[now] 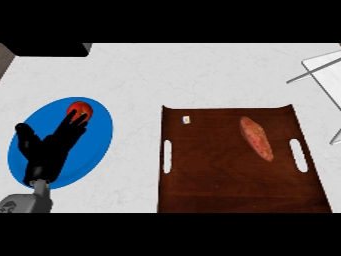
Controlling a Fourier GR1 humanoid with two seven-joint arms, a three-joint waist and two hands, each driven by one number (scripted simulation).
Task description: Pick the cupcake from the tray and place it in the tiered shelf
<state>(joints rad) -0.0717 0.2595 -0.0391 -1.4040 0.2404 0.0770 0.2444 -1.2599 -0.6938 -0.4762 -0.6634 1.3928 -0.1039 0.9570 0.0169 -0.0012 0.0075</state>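
The small pale cupcake (186, 119) sits on the dark brown wooden tray (225, 180), close to its far left corner, and is too small to show a long axis. The black left hand (55, 147) lies over the round blue plate (99, 145) near the counter's left edge, fingers straight and released, tips on a round red fruit (83, 107). The cupcake lies to the right of those fingers. The right hand is out of view. The white wire tiered shelf (335, 75) stands at the far right corner.
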